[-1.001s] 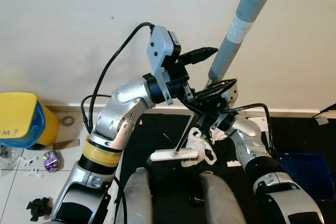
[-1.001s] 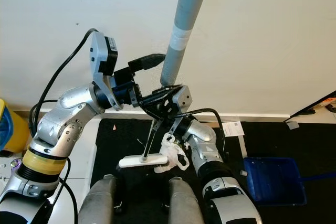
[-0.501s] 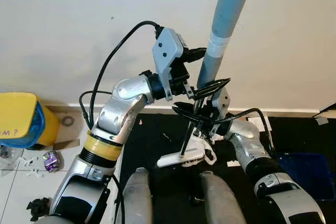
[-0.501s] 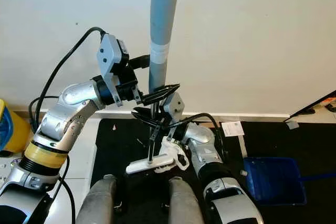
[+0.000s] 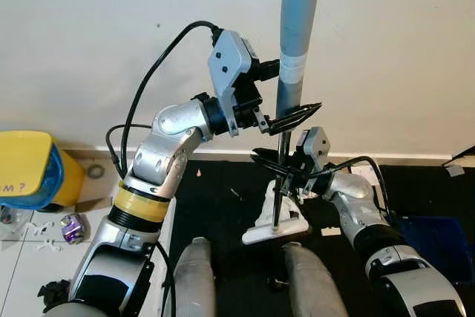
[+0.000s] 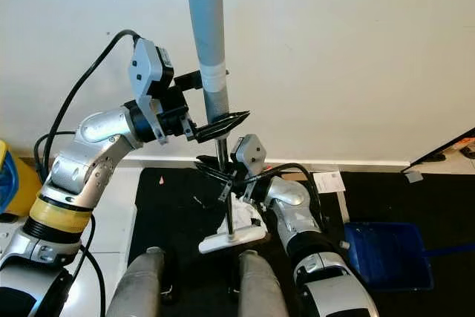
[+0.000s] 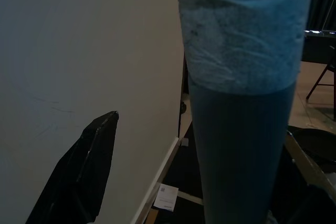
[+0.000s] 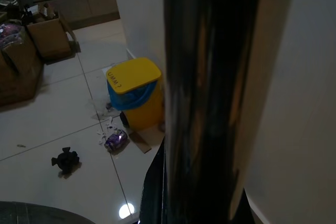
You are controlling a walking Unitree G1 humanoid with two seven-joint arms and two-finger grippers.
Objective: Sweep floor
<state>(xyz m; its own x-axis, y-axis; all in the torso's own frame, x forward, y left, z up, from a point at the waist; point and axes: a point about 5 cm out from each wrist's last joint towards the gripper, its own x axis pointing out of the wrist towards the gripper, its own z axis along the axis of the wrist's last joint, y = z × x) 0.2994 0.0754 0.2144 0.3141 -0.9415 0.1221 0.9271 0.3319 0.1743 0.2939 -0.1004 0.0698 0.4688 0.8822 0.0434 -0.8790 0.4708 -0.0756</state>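
Only my right hand (image 5: pixel 276 166), with my left hand open around the handle, grips the upright broom (image 5: pixel 286 109) (loose scraps (image 5: pixel 44 232) near the yellow bin (image 5: pixel 30 168)); a slack grip could topple it.

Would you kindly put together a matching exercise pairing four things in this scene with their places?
Things:
1. bin
2. dustpan
3. left tool
4. right tool

Places:
A. high on the broom handle
B. floor at the robot's right
C. low on the thin metal pole
D. floor at the robot's left, by the wall

Pairs: 1-D, 2-B, 3-A, 4-C
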